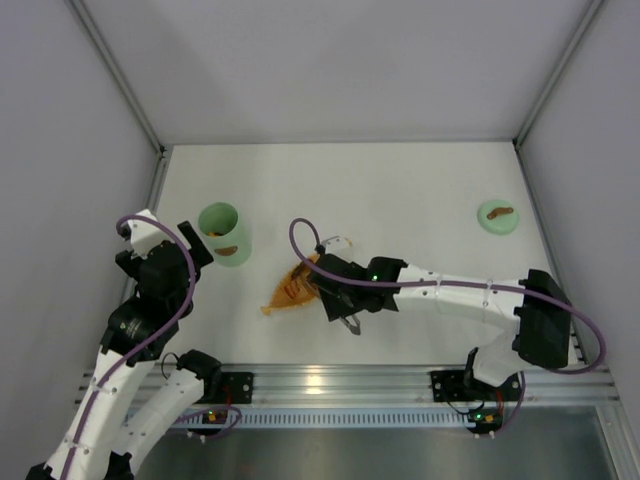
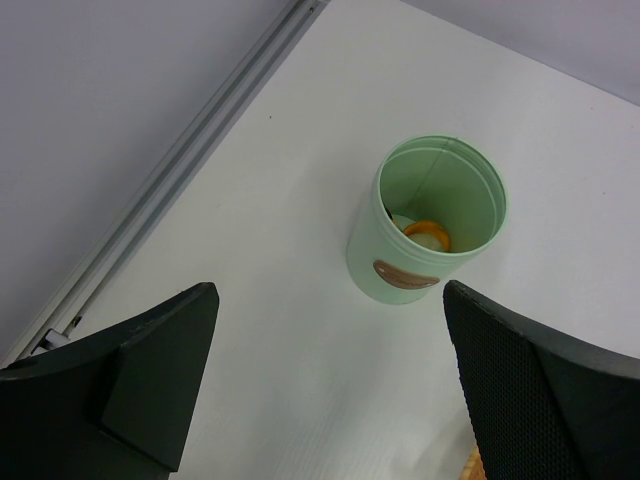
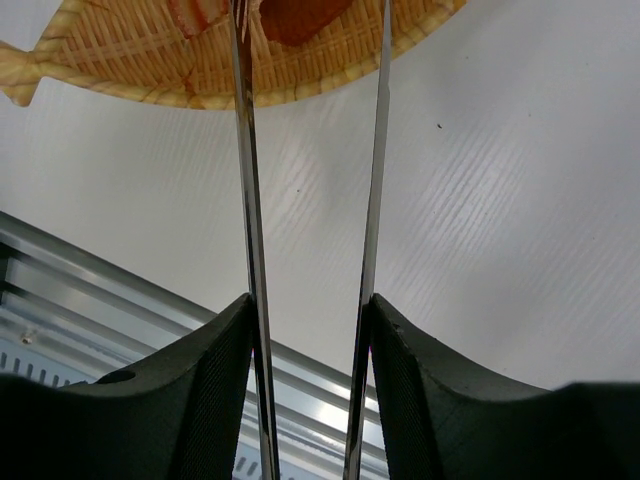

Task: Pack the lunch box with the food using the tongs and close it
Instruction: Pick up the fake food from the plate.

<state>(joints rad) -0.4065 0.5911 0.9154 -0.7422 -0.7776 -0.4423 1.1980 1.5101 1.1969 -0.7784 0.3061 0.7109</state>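
The mint-green lunch box [image 1: 224,233] stands open at the left; an orange and a white piece of food [image 2: 428,233] lie inside it. My left gripper [image 2: 328,300] hovers open and empty just left of the box [image 2: 430,225]. Its round lid [image 1: 498,216] lies far right. My right gripper [image 3: 310,305] is shut on the tongs [image 3: 248,200], one slim arm against each finger. The tong tips reach over the orange tray [image 3: 130,60], beside a red-orange piece of food [image 3: 300,15]. The tips themselves are cut off at the top of the right wrist view.
The woven leaf-shaped tray [image 1: 290,290] sits at the table's middle front, under my right gripper [image 1: 325,285]. An aluminium rail [image 1: 320,385] runs along the near edge. Grey walls close in the left, right and back sides.
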